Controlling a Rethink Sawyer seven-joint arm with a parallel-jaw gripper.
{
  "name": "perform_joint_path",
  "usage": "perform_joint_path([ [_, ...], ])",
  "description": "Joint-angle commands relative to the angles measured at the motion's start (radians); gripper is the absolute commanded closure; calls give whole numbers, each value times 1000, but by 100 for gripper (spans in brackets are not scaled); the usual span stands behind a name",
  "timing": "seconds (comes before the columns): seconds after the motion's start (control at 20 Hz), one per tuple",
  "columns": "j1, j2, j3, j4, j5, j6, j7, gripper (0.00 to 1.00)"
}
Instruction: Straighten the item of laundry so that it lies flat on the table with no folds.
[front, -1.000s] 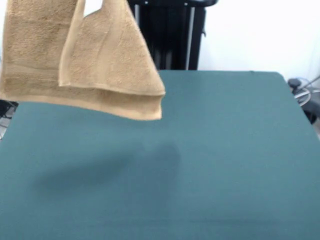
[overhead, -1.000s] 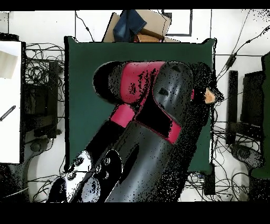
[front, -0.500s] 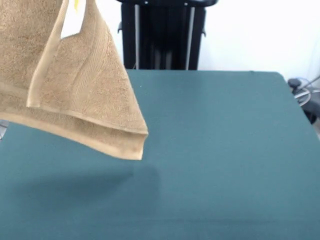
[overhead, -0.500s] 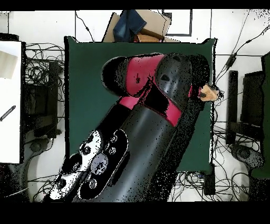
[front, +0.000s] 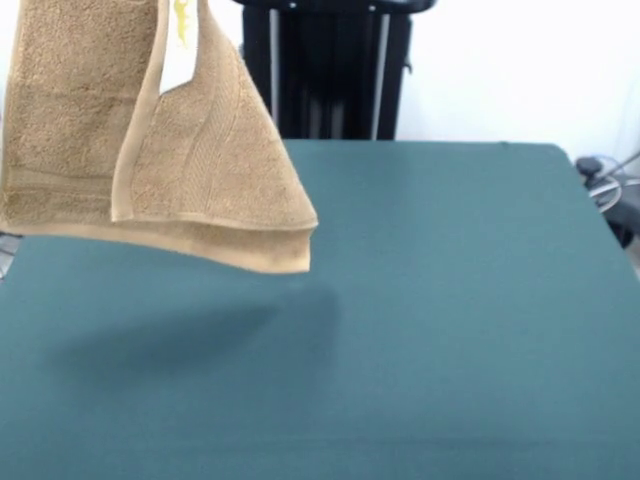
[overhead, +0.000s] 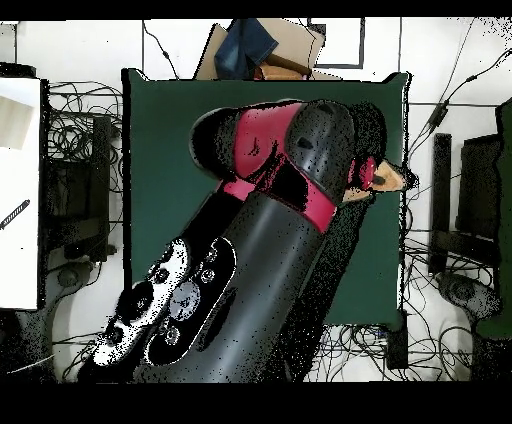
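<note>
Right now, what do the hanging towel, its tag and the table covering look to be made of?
The towel looks like tan terry cloth: a nubby looped pile, with flatter woven bands near its hem. Its tag seems a smooth white fabric or paper label with yellow print. The table is covered in a matte dark green cloth, probably felt-like, showing no shine.

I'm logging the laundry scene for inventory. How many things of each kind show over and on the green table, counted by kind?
Tan terry towel, hanging folded above the table: 1
White tag on the towel: 1
Green-covered table: 1
Red and black robot arm, seen from overhead: 1
Total: 4
</note>
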Motion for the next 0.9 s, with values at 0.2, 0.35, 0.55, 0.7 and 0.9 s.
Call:
perform_joint_path([
  [0.2,16,30,43,-3,46,104,251,100],
  [0.35,15,41,40,-29,48,110,255,100],
  [0.55,19,56,41,-49,54,110,274,100],
  [0.7,16,72,45,-72,60,114,278,100],
  [0.9,15,89,50,-88,69,107,281,100],
])
